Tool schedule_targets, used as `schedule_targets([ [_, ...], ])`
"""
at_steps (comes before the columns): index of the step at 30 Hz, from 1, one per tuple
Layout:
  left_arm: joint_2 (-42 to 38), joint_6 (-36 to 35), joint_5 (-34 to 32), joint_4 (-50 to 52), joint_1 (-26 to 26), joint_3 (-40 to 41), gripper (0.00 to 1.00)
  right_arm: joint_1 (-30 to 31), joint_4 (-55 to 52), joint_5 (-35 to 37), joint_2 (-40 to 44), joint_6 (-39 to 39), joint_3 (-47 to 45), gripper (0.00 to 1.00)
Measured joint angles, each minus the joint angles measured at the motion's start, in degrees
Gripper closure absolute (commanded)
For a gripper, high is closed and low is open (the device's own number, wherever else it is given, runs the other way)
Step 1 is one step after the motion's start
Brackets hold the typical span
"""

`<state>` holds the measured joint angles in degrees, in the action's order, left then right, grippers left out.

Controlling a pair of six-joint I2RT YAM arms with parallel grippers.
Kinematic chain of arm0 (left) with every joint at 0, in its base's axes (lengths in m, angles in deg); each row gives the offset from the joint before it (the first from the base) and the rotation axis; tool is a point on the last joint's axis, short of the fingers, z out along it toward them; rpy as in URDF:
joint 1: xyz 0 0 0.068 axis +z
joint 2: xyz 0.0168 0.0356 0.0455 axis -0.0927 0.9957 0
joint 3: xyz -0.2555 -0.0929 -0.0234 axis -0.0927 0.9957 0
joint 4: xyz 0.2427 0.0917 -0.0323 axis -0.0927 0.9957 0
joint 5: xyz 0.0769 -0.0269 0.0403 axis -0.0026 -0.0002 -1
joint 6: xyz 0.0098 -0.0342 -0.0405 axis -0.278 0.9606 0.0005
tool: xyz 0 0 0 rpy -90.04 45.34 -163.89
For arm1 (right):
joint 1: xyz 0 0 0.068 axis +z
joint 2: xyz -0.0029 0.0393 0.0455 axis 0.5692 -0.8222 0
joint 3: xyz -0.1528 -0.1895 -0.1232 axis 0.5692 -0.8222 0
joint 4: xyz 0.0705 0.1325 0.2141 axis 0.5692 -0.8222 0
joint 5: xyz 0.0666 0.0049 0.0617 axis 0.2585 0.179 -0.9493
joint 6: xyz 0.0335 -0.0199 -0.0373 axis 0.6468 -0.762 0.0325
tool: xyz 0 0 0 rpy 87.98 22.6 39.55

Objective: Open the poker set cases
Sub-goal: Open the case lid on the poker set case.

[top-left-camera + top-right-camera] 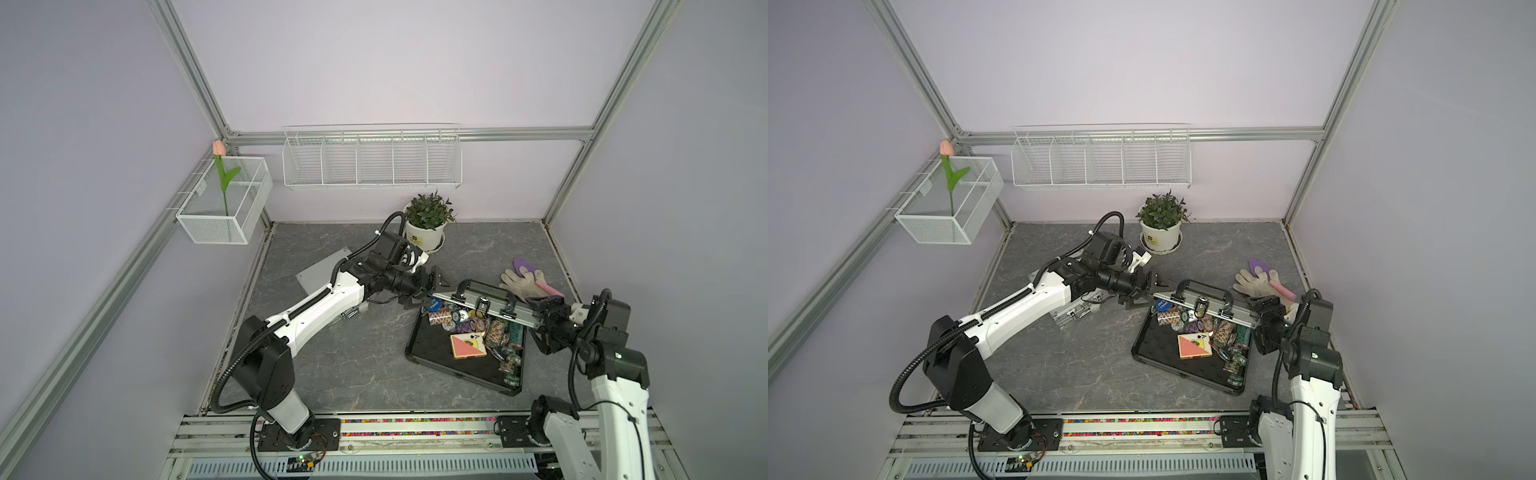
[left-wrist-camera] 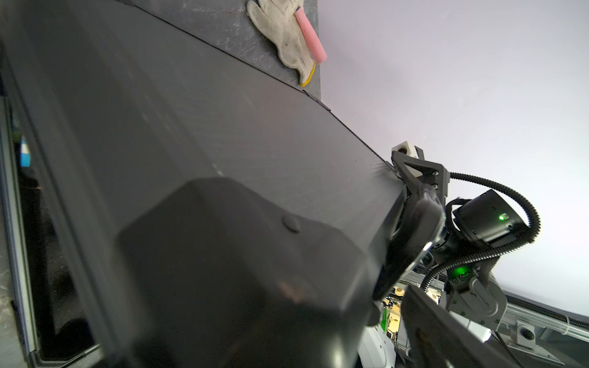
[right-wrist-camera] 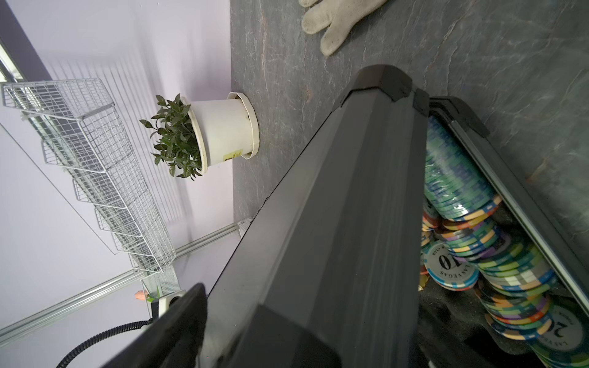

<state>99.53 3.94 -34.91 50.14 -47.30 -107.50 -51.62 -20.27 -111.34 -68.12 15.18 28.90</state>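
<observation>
The larger dark grey case lies open at the right of the table. Its black base [image 1: 432, 353] [image 1: 1154, 353] holds poker chips [image 1: 478, 324] and a red card deck [image 1: 468, 345]. The lid [image 1: 482, 305] [image 1: 1208, 305] [image 2: 223, 127] [image 3: 334, 207] stands raised, handle edge up. My left gripper [image 1: 428, 291] [image 1: 1148, 289] is open and straddles the lid's left corner, with a gap beside one finger [image 2: 446, 334]. My right gripper [image 1: 536, 316] [image 1: 1264, 320] is only part shut across the lid's right corner, one finger [image 3: 178, 321] against its outer face. The small silver case [image 1: 322, 272] [image 1: 1073, 311] lies mostly hidden under my left arm.
A white glove [image 1: 521, 280] with a pink stick [image 1: 548, 289] and a purple piece [image 1: 521, 264] lies behind the open case. A potted plant [image 1: 426, 232] stands at the back near my left wrist. Wire baskets [image 1: 372, 160] hang on the walls.
</observation>
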Motion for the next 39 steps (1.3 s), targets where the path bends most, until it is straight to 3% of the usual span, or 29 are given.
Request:
schedule_targets([
  [11,3.80,-3.78,0.79,3.37,1.79,-9.55,0.00,-2.25,-0.39,0.50,-5.70,1.36,3.65,0.12],
  [39,9.25,-5.20,2.47,3.69,3.78,-18.82,0.00,-5.64,4.04,-0.94,-12.02,3.04,5.92,0.11],
])
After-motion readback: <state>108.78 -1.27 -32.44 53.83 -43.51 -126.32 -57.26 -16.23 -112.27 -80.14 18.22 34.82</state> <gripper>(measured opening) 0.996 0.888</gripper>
